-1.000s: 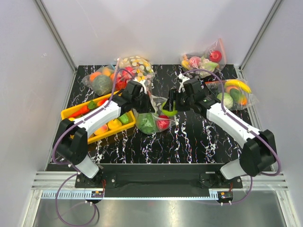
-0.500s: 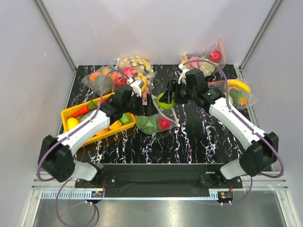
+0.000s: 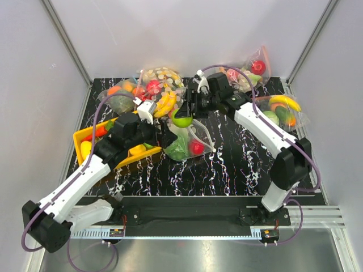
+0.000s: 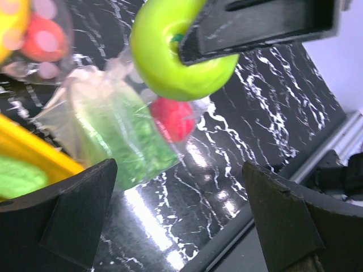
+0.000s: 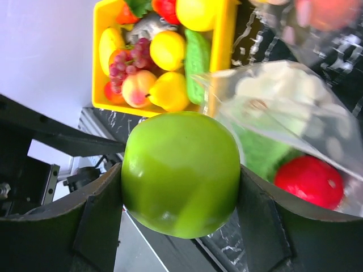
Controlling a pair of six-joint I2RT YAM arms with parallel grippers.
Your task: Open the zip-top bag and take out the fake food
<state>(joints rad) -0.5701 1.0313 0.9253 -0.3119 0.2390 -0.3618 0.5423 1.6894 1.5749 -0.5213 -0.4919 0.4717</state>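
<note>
The zip-top bag (image 3: 187,139) lies mid-table with a leafy green lettuce (image 3: 177,149) and a red round fruit (image 3: 196,148) inside. My right gripper (image 3: 182,116) is shut on the green apple (image 3: 182,120), holding it in the air just behind the bag. In the right wrist view the green apple (image 5: 181,173) fills the gap between both fingers of the right gripper (image 5: 181,187), above the bag (image 5: 295,107). My left gripper (image 3: 165,137) stands open at the bag's left edge. Nothing sits between the spread fingers of the left gripper (image 4: 181,221); the apple (image 4: 181,56) hangs ahead of it.
A yellow tray (image 3: 79,136) with several fake fruits sits at the left. A dotted bag with bananas (image 3: 161,85) and another full bag (image 3: 119,99) lie at the back left. More bags of fruit (image 3: 244,71) (image 3: 281,110) lie at the back right.
My left gripper opened, let go of the bag and rose. The right gripper carried the green apple up and to the left, out of the bag.
</note>
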